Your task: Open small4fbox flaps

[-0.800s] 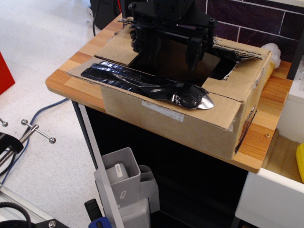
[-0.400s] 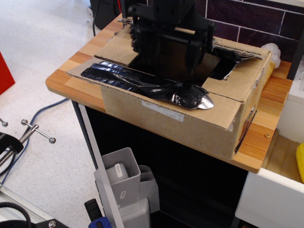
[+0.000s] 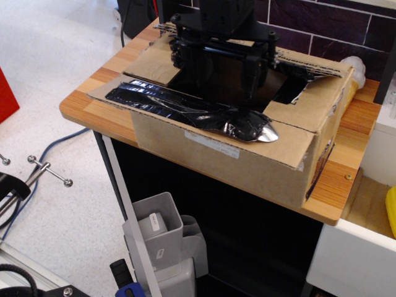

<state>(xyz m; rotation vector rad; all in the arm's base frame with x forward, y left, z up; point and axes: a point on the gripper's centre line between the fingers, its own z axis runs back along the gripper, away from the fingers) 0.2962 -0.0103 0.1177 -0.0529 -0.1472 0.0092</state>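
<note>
The small4fbox (image 3: 247, 164) is a brown carton that covers most of the wooden table (image 3: 86, 99), with a white label strip (image 3: 211, 143) on its near long side. Its long flaps are spread. The near long flap (image 3: 154, 102) lies outward with crinkled black tape (image 3: 241, 124). The left short flap (image 3: 151, 62) and the right short flap (image 3: 318, 102) lie folded in over the ends of the opening, and the far long flap (image 3: 309, 62) lies back. My black gripper (image 3: 216, 71) hangs over the dark opening with its fingers (image 3: 252, 74) wide apart, holding nothing.
A grey plastic bin (image 3: 154, 229) stands on the floor under the table. A dark tiled wall (image 3: 334, 31) is behind the box. A white cabinet (image 3: 352, 253) is at the right, and cables (image 3: 55, 148) and metal parts lie on the floor at the left.
My gripper has shifted slightly over the opening, a little lower at its crossbar. The box and its flaps have not moved.
</note>
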